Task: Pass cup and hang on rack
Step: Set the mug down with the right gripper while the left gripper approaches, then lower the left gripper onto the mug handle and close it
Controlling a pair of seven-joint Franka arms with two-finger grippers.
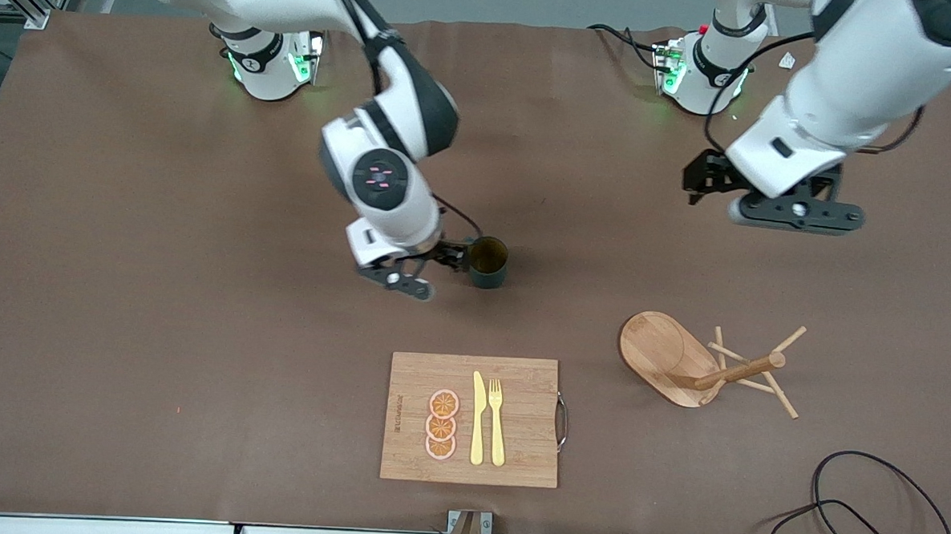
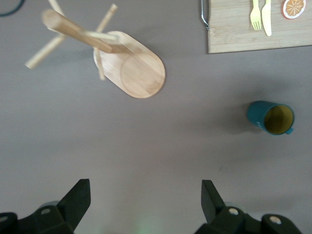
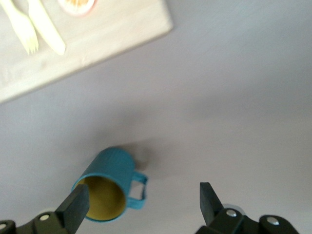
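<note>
The dark teal cup (image 1: 488, 262) with a yellowish inside stands upright near the middle of the table. My right gripper (image 1: 449, 257) is well above the table and open. In the right wrist view the cup (image 3: 108, 183) is below the jaws of the right gripper (image 3: 141, 204). The wooden rack (image 1: 692, 363) stands upright toward the left arm's end, nearer the front camera than the cup. My left gripper (image 1: 797, 210) hangs open and empty over bare table. In the left wrist view the left gripper (image 2: 146, 200) looks down on the rack (image 2: 131, 68) and the cup (image 2: 272, 117).
A wooden cutting board (image 1: 515, 453) with orange slices (image 1: 441, 424), a yellow knife and a fork lies near the front edge, nearer the camera than the cup. Black cables (image 1: 874, 509) lie at the front corner at the left arm's end.
</note>
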